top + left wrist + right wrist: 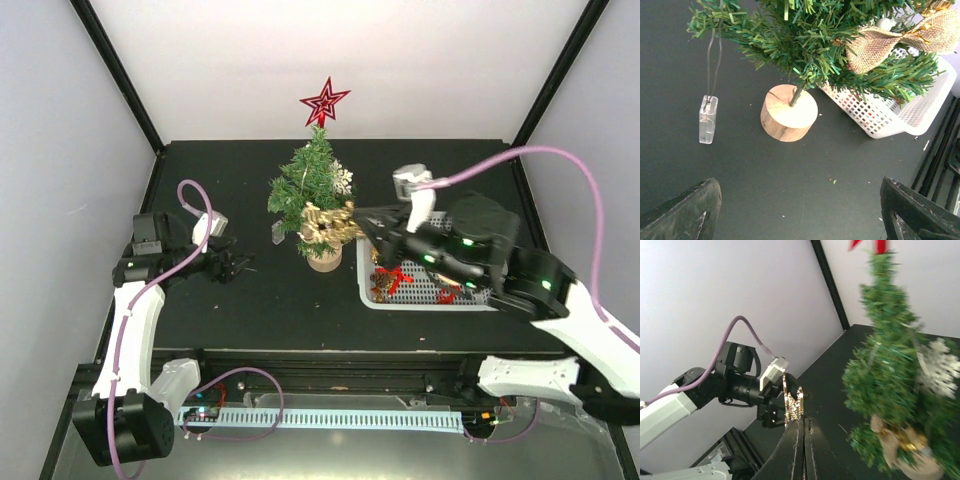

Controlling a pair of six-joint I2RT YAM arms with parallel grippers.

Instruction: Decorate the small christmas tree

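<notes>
The right claw [801, 421] is closed, its two fingers pressed together on a thin gold glitter ornament [792, 402] that sticks up from the tips. Just beside those tips, to the claw's left in the top view, stands the small christmas tree [314, 178]. It is upright, its long axis vertical, the tip pointing straight up and carrying a red star [324, 102]. A white snowflake [343, 181] hangs on the side facing this claw, and a burlap bow [880, 44] sits low in the branches. Below and behind the claw's wrist a white basket [432, 297] rests on the dark counter [250, 310].

The left claw [797, 210] is wide open and holds nothing, its fingers [685, 210] spread low over the counter. Ahead of it is the tree's round wooden base [788, 114], standing flat. A small clear box [708, 119] hangs on thin wires from the branches, just left of the base. The basket lies beyond, touching the lower branches.
</notes>
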